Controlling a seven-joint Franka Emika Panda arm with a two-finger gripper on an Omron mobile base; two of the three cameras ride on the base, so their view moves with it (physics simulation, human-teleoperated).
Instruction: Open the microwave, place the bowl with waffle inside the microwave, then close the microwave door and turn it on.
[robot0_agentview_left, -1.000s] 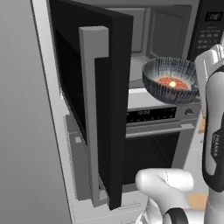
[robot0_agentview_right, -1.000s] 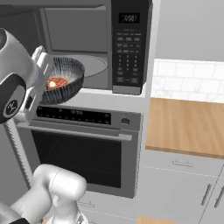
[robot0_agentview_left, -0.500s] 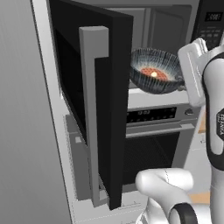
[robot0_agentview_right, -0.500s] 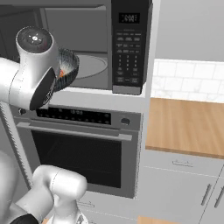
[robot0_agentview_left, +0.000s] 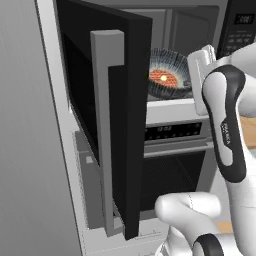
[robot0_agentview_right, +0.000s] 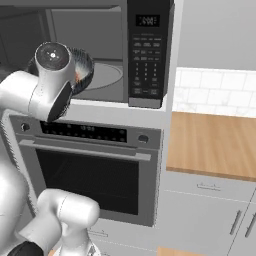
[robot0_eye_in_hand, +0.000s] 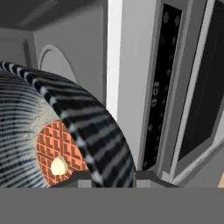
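- Currently the bowl (robot0_agentview_left: 170, 75) sits at the microwave (robot0_agentview_right: 100, 50) opening, tilted, rim above the cavity's front edge.
- Waffle (robot0_agentview_left: 164, 78) lies in the bowl centre; hand view shows its grid pattern.
- Gripper (robot0_eye_in_hand: 113, 175) is clamped tight on the bowl rim at 6 o'clock in hand view.
- Microwave door (robot0_agentview_left: 107, 115) stands swung open at 9 o'clock of the bowl, leaving the opening free.
- Against earlier frames, the bowl has moved up and inward.
- Right base view: arm hides most of the bowl; keypad (robot0_agentview_right: 146, 55) at 3 o'clock.

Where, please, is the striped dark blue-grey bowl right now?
In the left base view the striped dark blue-grey bowl sits at the black microwave's open mouth, right of the open door, gripped at its rim.
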